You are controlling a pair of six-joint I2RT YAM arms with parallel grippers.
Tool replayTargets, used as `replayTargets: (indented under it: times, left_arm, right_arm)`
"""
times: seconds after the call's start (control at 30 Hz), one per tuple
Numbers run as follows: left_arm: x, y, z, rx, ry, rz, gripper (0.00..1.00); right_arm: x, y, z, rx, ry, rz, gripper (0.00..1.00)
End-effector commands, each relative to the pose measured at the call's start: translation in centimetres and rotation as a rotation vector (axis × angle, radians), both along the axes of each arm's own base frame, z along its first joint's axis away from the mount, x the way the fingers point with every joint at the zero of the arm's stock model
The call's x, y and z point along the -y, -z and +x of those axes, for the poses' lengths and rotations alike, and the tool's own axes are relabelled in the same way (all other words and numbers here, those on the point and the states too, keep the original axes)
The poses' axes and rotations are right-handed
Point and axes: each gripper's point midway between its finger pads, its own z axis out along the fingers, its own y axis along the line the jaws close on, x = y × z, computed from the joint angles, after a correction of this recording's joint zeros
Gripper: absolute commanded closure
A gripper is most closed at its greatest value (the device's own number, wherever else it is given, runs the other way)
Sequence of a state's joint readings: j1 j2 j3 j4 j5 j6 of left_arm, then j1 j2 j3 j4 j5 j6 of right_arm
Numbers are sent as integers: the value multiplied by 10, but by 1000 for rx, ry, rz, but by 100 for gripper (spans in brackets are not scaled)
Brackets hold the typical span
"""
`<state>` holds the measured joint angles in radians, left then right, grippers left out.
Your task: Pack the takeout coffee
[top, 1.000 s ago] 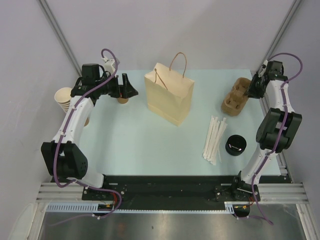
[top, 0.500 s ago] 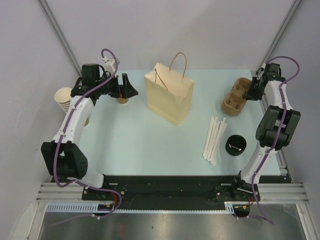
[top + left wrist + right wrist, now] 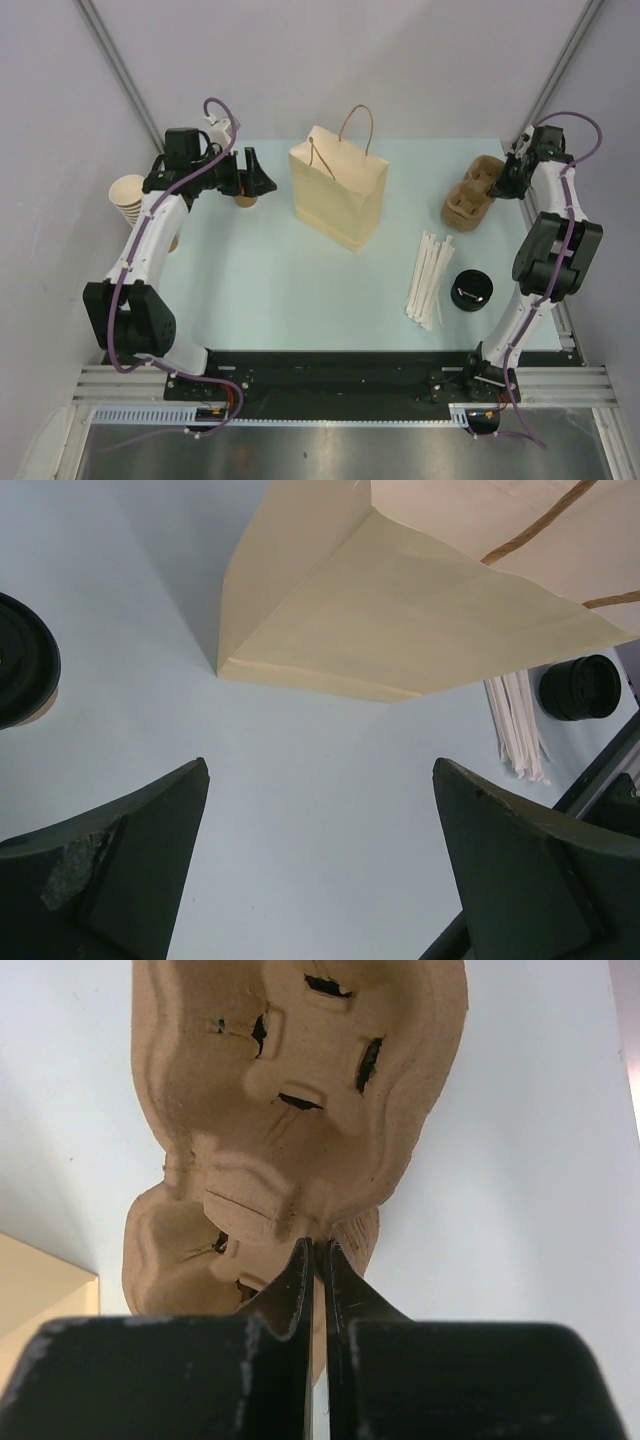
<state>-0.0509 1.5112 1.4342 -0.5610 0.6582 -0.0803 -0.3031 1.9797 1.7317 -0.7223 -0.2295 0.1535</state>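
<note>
Right hand (image 3: pixel 315 1252) pressed together, pinching the tray (image 3: pixel 470 197) by its nearest rim; the tray's long axis runs straight ahead of the fingertips. Left hand (image 3: pixel 250 178) spread, cup (image 3: pixel 245 201) just beside it.

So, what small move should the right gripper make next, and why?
Probably a short lift. The right gripper looks shut on the rim of the cup tray, which lies on the table, so raising it would test the grip before carrying.
</note>
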Motion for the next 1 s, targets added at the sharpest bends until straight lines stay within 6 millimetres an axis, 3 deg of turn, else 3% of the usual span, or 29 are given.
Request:
replayTargets:
  times: [0.0,0.23,0.6,0.8,0.97]
  left_arm:
    - [0,-4,3,15,3,-19,0]
    - [1,-5,4,18,7,-19,1]
    - [1,-6,4,12,9,-18,0]
    - [1,-4,5,4,9,-15,1]
    - [1,-6,5,9,10,-17,0]
  right_arm:
    - [10,-52,0,123,-2,2,100]
    - [19,-69,-5,162,-4,50,100]
    - [-4,-49,9,113,-85,14,100]
    - [0,-31,9,39,-77,-90,100]
    - [5,-29,2,6,-63,-124,100]
